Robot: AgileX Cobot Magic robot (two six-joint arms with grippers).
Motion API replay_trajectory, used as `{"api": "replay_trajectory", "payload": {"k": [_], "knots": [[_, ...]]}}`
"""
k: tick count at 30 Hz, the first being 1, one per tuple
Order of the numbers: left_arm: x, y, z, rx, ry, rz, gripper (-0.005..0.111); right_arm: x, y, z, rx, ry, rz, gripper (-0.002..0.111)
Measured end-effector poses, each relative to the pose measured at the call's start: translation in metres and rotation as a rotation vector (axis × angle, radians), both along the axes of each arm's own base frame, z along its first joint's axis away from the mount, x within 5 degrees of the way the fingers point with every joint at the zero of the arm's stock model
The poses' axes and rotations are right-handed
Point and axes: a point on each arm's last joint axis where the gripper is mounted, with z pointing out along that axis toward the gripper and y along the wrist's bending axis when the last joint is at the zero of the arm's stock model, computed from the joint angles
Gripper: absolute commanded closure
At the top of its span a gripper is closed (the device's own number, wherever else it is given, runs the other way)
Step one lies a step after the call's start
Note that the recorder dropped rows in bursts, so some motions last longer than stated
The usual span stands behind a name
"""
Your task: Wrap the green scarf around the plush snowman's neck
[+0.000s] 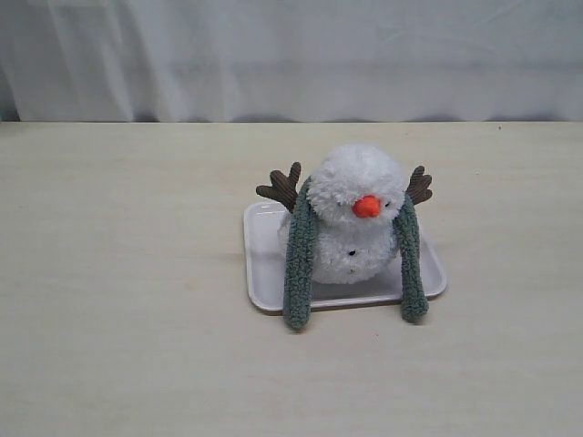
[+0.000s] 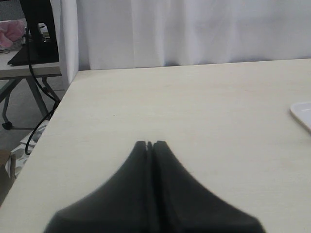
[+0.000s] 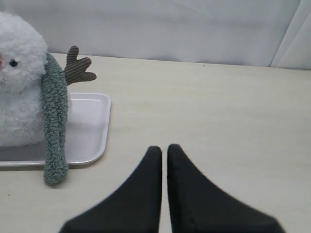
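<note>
The plush snowman (image 1: 357,177) sits upright on a white tray (image 1: 262,273), its orange nose facing the camera. The green scarf (image 1: 299,259) passes behind the neck (image 1: 339,225), and its two ends hang down the front on either side, reaching past the tray's front rim onto the table. Neither gripper appears in the exterior view. Over bare table, my left gripper (image 2: 150,143) is shut and holds nothing. My right gripper (image 3: 164,148) is shut too, with only a hairline gap, and it hovers beside the tray (image 3: 92,131), apart from the snowman (image 3: 19,73) and the scarf end (image 3: 54,131).
The pale wooden table runs to a white curtain at the back. A corner of the tray (image 2: 302,112) shows in the left wrist view. Past the table's left edge stand a black stand and cables (image 2: 36,43).
</note>
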Motion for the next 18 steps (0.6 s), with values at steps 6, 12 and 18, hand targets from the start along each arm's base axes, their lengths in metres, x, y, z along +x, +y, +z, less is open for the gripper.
{"api": "replay_trajectory", "payload": {"k": [6,12,18], "knots": [[0.0000,0.0000,0.0000,0.000,0.000,0.000,0.107,0.0000,0.0000,-0.0001,0.002,0.002,-0.001,0.104],[0.0000,0.0000,0.0000,0.000,0.000,0.000,0.107,-0.0001,0.0000,-0.0002,0.007,0.002,-0.002,0.104],[0.0000,0.0000,0.0000,0.000,0.000,0.000,0.107,-0.0001,0.0000,-0.0002,0.007,0.002,-0.002,0.104]]}}
